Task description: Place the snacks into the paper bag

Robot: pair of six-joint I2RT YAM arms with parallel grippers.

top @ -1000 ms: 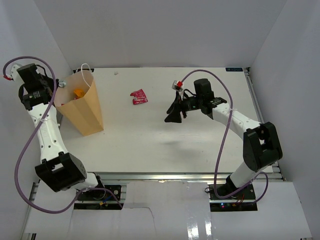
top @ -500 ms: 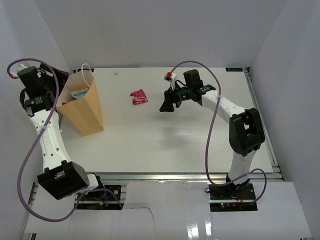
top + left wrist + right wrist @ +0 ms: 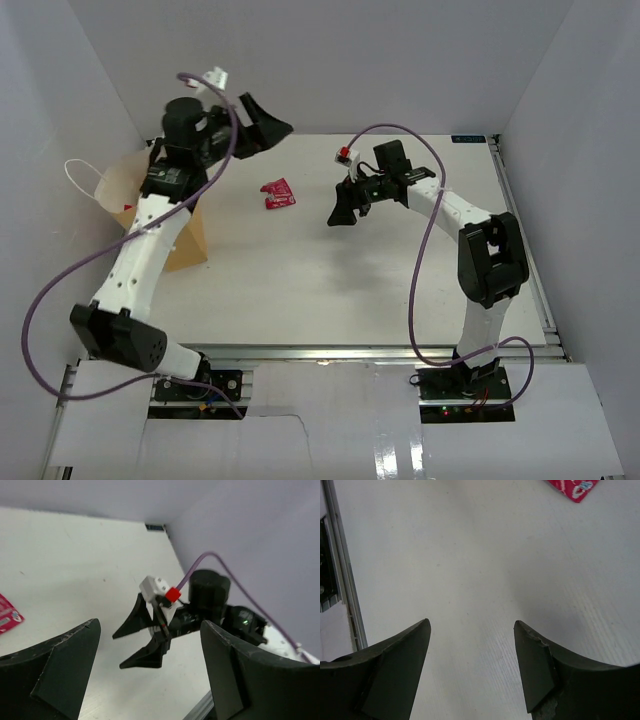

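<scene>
Seen from my remote console: the left end effector hangs high over the upper-left part of the tabletop. Its fingers are spread wide and it carries nothing. The left arm crosses in front of the paper bag, which sits at the left edge of the overhead view. The arm hides the bag's mouth, so I cannot tell what lies inside.

One red packet lies flat on the tabletop just above center, well apart from the bag and touching neither arm. To its right, the right end effector points down and left toward the surface. It is released, and its wrist camera shows only bare tabletop between the two dark fingers. The red packet is cut off at the top right corner of that view. The left wrist camera looks across at the right end effector, with the packet at that frame's left edge.
</scene>
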